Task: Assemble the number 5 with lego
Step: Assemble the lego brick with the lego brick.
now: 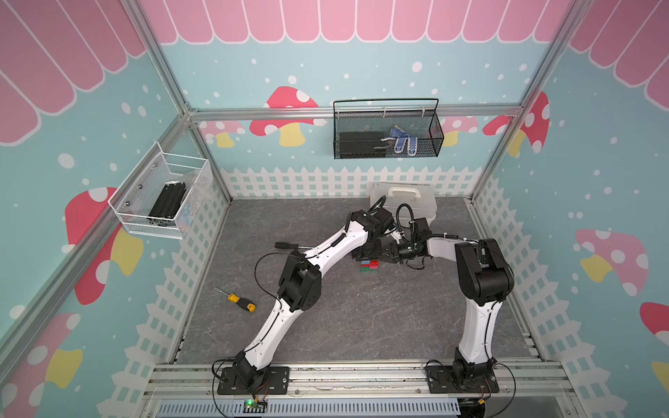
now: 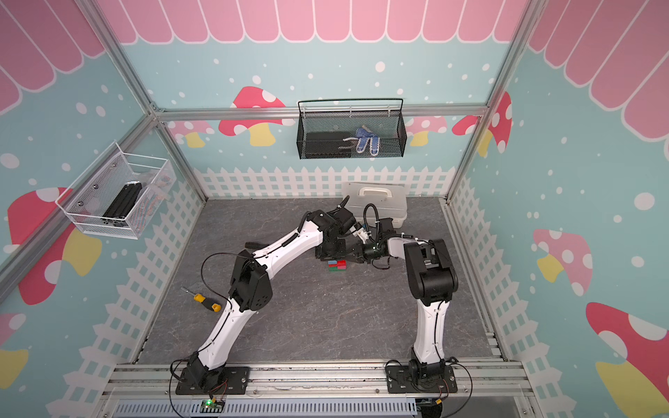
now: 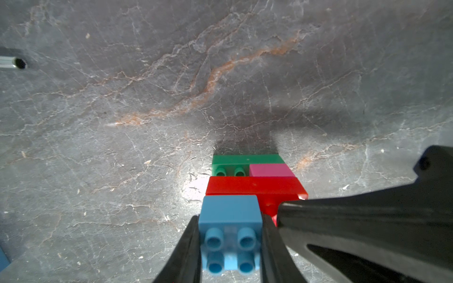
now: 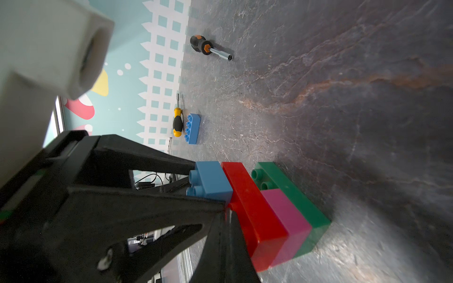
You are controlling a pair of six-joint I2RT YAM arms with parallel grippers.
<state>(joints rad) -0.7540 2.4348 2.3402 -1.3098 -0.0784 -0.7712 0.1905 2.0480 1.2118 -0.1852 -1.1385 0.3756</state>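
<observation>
A lego stack (image 1: 369, 265) (image 2: 337, 265) lies on its side mid-table, in layers: green brick (image 3: 245, 159), pink brick (image 3: 269, 170), red brick (image 3: 252, 186), small blue brick (image 3: 229, 213). My left gripper (image 3: 230, 220) is shut on the small blue brick (image 4: 210, 181), which sits against the red brick's studded face. My right gripper (image 4: 226, 213) is shut and empty, its tips against that same red face (image 4: 255, 208) beside the small blue brick. The long blue brick (image 4: 192, 128) lies apart on the table; the left arm hides it in both top views.
A yellow screwdriver (image 1: 240, 303) (image 4: 177, 122) lies near the left wall. A black-and-orange nut driver (image 4: 203, 45) lies at the left arm's far side. A white case (image 1: 409, 199) stands at the back wall. Wire baskets (image 1: 387, 130) (image 1: 163, 195) hang on the walls.
</observation>
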